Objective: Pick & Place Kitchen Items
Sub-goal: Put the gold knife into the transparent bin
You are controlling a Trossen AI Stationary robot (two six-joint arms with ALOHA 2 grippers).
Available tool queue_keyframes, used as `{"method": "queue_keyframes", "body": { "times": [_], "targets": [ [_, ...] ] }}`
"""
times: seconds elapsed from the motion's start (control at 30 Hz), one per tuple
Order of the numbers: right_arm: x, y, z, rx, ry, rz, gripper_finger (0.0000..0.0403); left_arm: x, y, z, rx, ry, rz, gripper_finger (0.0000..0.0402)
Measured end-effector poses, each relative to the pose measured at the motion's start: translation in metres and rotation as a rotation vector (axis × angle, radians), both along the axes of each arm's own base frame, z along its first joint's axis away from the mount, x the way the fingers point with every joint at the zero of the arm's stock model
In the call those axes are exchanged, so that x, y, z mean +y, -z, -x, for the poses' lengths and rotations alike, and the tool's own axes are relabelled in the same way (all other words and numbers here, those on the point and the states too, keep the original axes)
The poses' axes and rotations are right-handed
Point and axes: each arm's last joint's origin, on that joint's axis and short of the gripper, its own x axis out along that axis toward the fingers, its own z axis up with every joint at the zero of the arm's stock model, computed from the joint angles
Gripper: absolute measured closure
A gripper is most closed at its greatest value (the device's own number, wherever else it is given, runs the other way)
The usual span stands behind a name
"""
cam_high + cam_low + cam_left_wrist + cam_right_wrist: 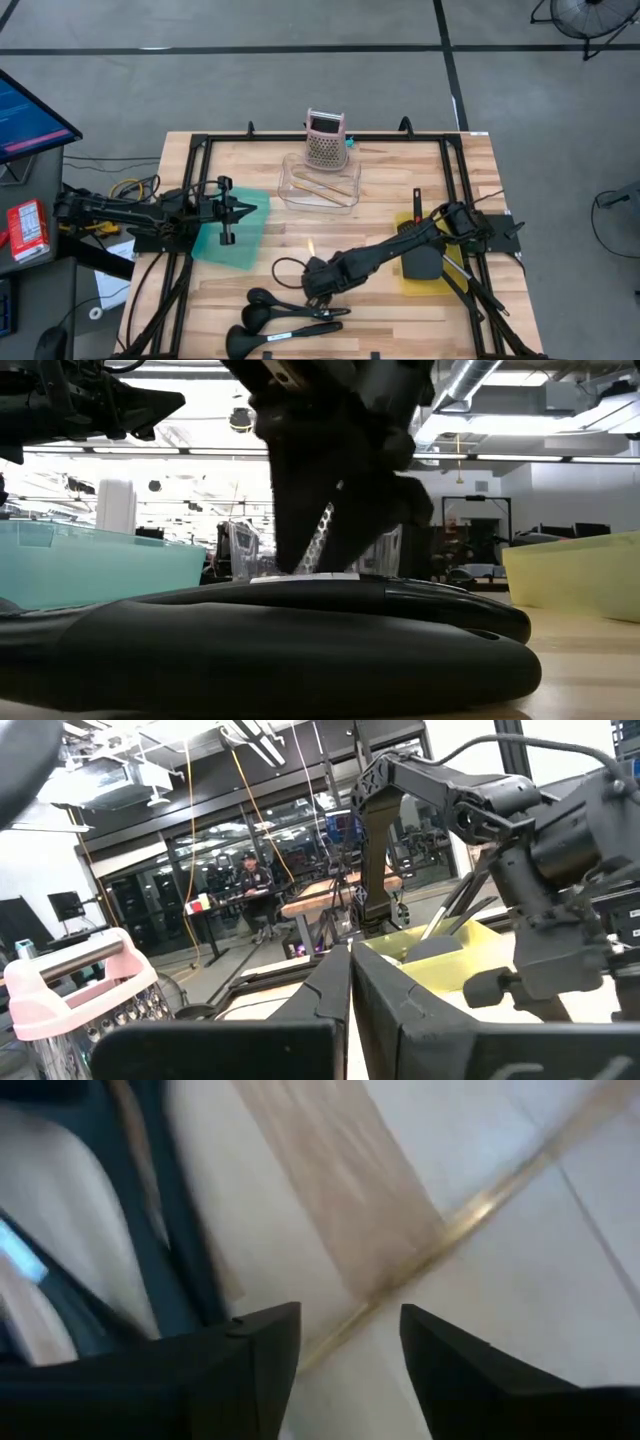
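Several black long-handled utensils (275, 318) lie on the wooden table near its front edge and fill the low view's foreground (300, 640). My right gripper (318, 288) hangs just above their far side, pointing steeply down, open. In the right wrist view a thin golden stick (470, 1215) lies on the table and runs in between the gripper's (350, 1345) two fingers; I see no touch. My left gripper (245, 208) is shut and holds nothing, level above the teal tray (225, 240).
A yellow tray (425, 268) with a black spatula in it stands at the right. A clear container (320, 185) holding pale sticks sits at the far middle, and a pink grater (325, 140) stands behind it. A dark cable (285, 265) loops beside my right gripper.
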Motion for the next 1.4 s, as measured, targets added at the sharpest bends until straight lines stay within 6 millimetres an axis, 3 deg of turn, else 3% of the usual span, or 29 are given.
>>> {"method": "queue_keyframes", "body": {
  "times": [0.13, 0.23, 0.33, 0.63, 0.97, 1.17, 1.27, 1.4],
  "targets": [
    [0.006, -0.02, -0.006, -0.072, -0.026, 0.053, 0.0281, 0.0, 0.0, 0.0, 0.0, 0.0, 0.0, 0.04],
    [0.009, -0.036, -0.01, -0.115, -0.08, 0.054, 0.0341, 0.0, 0.0, 0.0, -0.001, 0.0, 0.0, 0.04],
    [0.012, -0.032, -0.015, -0.129, -0.137, 0.033, 0.0392, 0.0, 0.0, 0.0, -0.001, 0.0, 0.0, 0.04],
    [0.018, 0.009, -0.019, -0.016, -0.195, -0.027, 0.0397, 0.0, 0.0, 0.0, 0.0, 0.0, 0.0, 0.04],
    [0.012, 0.015, 0.006, 0.232, -0.191, 0.084, 0.0401, 0.0, 0.0, 0.0, -0.001, 0.0, 0.0, 0.04],
    [0.019, -0.005, -0.002, 0.113, -0.212, 0.062, 0.0401, 0.0, 0.0, 0.0, 0.0, 0.0, 0.0, 0.04],
    [0.021, -0.018, -0.016, -0.042, -0.206, 0.043, 0.0402, 0.0, 0.0, 0.0, 0.0, 0.0, 0.0, 0.04],
    [0.014, -0.008, -0.031, -0.107, -0.178, 0.029, 0.0402, 0.0, 0.0, 0.0, 0.0, 0.0, 0.0, 0.04]
  ]
}}
